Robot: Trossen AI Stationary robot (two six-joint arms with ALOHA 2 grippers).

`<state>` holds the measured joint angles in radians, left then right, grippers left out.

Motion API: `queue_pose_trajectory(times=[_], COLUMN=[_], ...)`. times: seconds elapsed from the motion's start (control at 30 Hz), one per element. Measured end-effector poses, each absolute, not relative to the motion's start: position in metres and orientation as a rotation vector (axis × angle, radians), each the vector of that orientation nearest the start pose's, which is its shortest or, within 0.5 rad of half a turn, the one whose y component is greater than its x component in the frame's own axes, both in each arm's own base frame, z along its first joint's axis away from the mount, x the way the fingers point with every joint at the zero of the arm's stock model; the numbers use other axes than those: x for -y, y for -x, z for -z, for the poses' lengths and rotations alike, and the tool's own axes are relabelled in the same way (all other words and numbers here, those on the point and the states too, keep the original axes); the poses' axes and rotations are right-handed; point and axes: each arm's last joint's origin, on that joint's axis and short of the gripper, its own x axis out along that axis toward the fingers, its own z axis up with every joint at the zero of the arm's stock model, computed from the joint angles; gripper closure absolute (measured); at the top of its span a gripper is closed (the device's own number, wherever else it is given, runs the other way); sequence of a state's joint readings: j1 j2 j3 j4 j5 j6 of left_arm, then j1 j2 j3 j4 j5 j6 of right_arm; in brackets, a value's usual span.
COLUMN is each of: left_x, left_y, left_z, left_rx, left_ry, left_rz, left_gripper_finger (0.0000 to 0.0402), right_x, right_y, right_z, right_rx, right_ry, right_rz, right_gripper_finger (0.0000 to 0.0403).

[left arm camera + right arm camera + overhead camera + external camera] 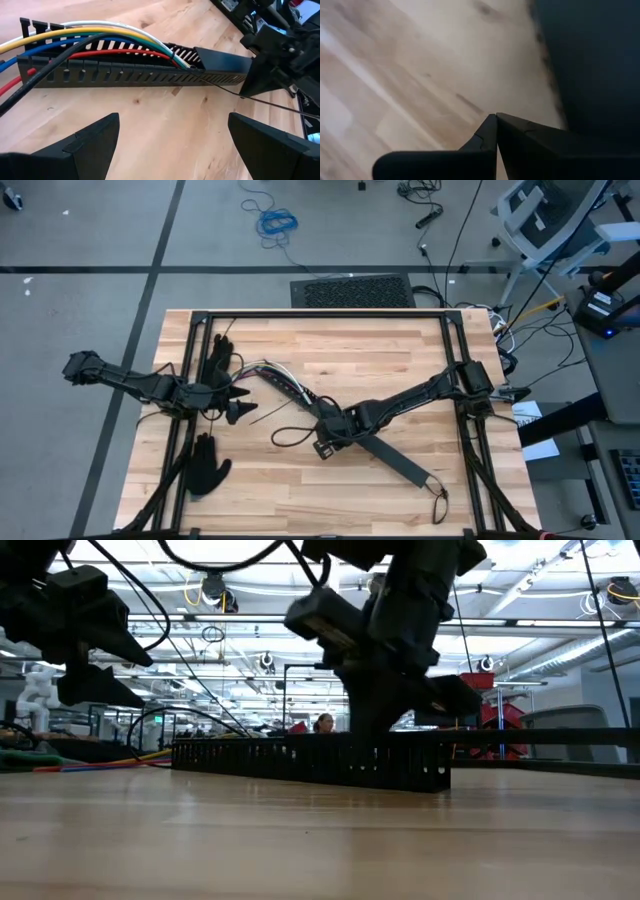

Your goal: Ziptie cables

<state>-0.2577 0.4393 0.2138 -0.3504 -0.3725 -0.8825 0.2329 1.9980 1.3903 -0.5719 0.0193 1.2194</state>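
Red, blue, yellow and white cables (107, 42) lie in a black slotted bar (125, 75) on pale wood table (165, 130).

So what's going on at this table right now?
Two robot arms are working on a wooden table. The cables, coloured wires, lie in a black slotted bar that runs across the middle. The right gripper is down at the table beside that bar, jaws shut; whether it pinches the thin ziptie trailing there cannot be seen. The left gripper hovers near the bar's other end with its jaws open, holding nothing.
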Motion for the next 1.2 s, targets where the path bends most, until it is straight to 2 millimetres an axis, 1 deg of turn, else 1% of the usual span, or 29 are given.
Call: queue_pose_trajectory(times=[0.27,0.37,0.53,0.9,1.2], left_x=[0.018,0.018,0.017,0.016,0.015], left_y=[-0.112,-0.112,-0.112,-0.111,-0.111], left_z=[-0.168,-0.168,-0.168,-0.168,-0.169], left_rx=[-0.449,-0.441,-0.431,-0.421,-0.400], left_ry=[0.675,0.670,0.662,0.655,0.649], left_rz=[-0.353,-0.366,-0.383,-0.402,-0.434], left_gripper_finger=[0.0034,0.0034,0.0034,0.0034,0.0034], right_x=[-0.088,-0.083,-0.067,-0.017,0.023], right_y=[-0.379,-0.378,-0.380,-0.379,-0.374], right_z=[-0.160,-0.159,-0.159,-0.158,-0.158], right_rx=[-1.201,-1.206,-1.201,-1.227,-1.271], right_ry=[-0.822,-0.791,-0.734,-0.564,-0.447], right_rz=[0.636,0.648,0.670,0.739,0.784], right_gripper_finger=[0.0403,0.0403,0.0403,0.0403,0.0403])
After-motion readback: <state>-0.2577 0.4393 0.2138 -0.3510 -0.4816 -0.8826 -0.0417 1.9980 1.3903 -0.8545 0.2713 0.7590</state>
